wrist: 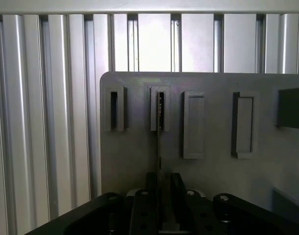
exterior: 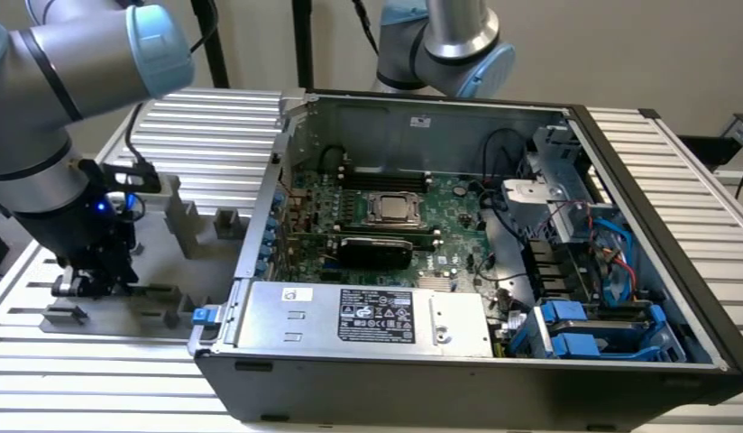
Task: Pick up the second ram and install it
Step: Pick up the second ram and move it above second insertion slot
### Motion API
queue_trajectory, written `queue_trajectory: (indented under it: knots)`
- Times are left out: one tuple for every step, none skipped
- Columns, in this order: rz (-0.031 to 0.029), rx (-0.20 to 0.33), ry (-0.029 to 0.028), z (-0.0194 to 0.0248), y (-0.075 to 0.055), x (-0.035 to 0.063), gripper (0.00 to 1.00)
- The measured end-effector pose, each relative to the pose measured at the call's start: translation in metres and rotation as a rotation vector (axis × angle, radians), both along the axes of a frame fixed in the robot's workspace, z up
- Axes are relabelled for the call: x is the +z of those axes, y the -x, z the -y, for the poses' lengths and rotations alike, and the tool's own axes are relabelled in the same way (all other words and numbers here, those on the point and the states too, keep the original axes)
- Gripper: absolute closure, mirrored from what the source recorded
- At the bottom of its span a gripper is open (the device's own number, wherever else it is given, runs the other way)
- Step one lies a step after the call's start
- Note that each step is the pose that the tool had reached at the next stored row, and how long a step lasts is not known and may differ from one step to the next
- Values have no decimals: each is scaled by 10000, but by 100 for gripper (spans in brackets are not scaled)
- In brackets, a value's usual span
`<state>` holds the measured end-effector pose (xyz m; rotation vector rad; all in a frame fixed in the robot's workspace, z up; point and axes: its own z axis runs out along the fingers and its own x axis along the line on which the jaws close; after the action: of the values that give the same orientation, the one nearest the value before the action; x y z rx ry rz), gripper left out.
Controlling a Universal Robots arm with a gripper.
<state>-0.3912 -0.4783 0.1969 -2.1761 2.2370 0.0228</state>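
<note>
Over ribbed bench (exterior: 215,117), straddling ram stick (wrist: 158,147) in its grey holder (wrist: 208,171) with the hand (wrist: 161,183), clench impossible to tell; lifting, installing pending.

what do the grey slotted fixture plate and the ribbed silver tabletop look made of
The flat grey slotted fixture plate: probably plastic, matt; dull even surface, no glints. The ribbed silver tabletop: likely extruded aluminium, satin; bright streaks along its grooves.

Exterior view: raised, angled down from moderate distance over the open case (exterior: 468,388), with the fixture (exterior: 155,299) at the exterior view's left. Wrist view: close, facing down past the gripper (wrist: 161,196) onto the fixture (wrist: 213,171). Shared: fixture and slatted tabletop (exterior: 59,361).
</note>
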Motion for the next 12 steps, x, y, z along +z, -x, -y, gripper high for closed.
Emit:
queue_trajectory:
  knots:
    - [-3,1,-1,0,0,-2,73]
    - [-9,1,-1,0,0,-5,73]
    - [-13,1,-1,0,0,-9,73]
    - [-16,1,0,0,0,-12,73]
    - [-20,0,0,0,1,-15,73]
    - [-20,0,0,0,1,-18,73]
    - [-19,1,-1,1,2,-21,73]
    - [-20,2,-1,0,4,-23,73]
    - [-20,1,-1,0,6,-25,73]
    - [-20,0,-1,0,8,-27,73]
    - [-21,0,0,0,9,-27,73]
    - [-23,1,1,0,10,-28,73]
